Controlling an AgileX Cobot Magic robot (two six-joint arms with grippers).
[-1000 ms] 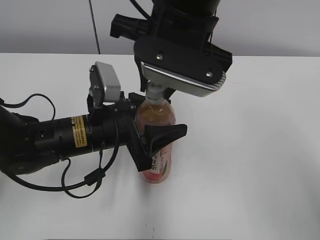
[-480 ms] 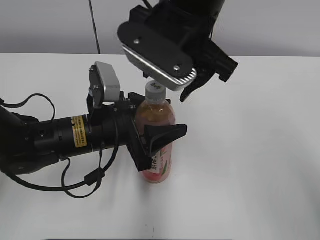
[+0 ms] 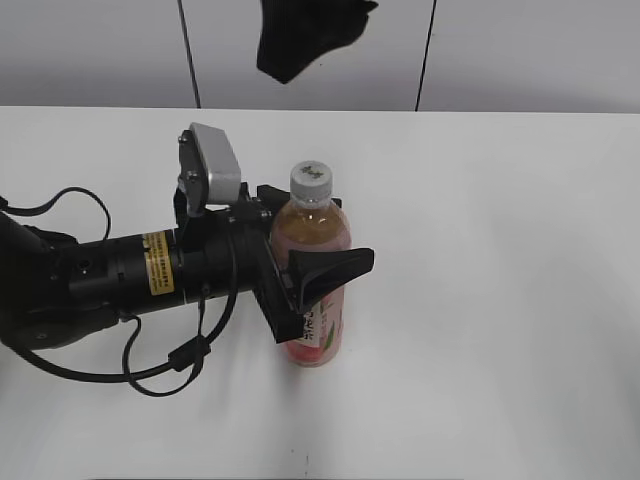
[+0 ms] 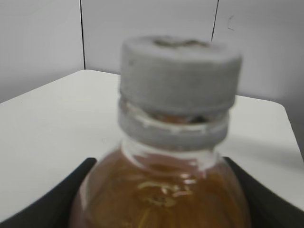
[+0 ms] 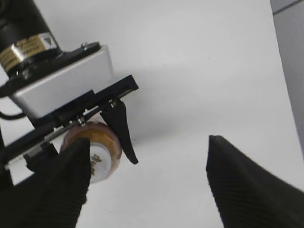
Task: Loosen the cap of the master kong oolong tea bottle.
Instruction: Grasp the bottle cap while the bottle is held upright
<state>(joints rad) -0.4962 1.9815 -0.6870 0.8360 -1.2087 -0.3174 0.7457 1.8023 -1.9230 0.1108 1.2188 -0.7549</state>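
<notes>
Bottle of oolong tea [image 3: 315, 290] is held upright on worktop [image 3: 500, 300], clamped by left end effector [image 3: 305, 285]; cap [image 3: 311, 179] is seated. Right end effector [image 5: 147, 185] is spread wide, empty (above bottle).

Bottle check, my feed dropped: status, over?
Left gripper shut on bottle, upright on table. Right gripper open, high above, clear. Cap on, nothing in the way.
</notes>
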